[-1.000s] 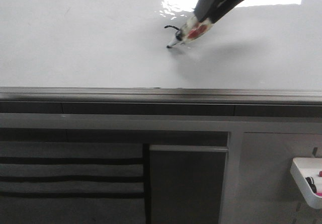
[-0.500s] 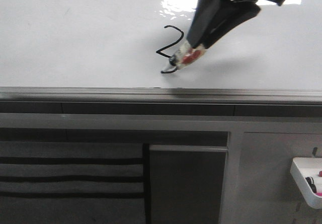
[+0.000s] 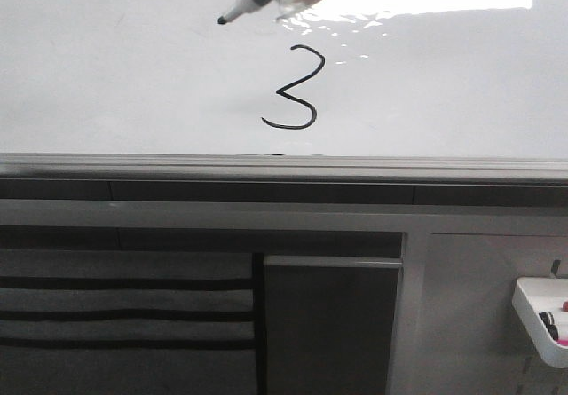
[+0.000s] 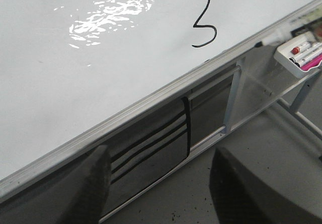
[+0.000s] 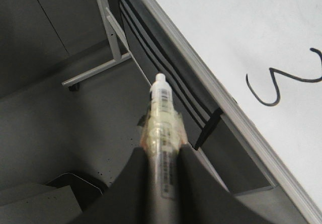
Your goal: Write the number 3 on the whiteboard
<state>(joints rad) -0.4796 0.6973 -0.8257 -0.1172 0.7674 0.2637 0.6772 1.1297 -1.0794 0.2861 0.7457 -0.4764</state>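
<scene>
— Glossy white whiteboard (image 3: 124, 84) with its grey metal rail: where do we see the thin black number 3 (image 3: 291, 88)?

— Just above the rail. Our right gripper (image 5: 162, 158) clamps the white marker (image 5: 162, 123), tip off the board; our left gripper's (image 4: 158, 183) fingers (image 4: 93, 186) stand apart, empty.
</scene>
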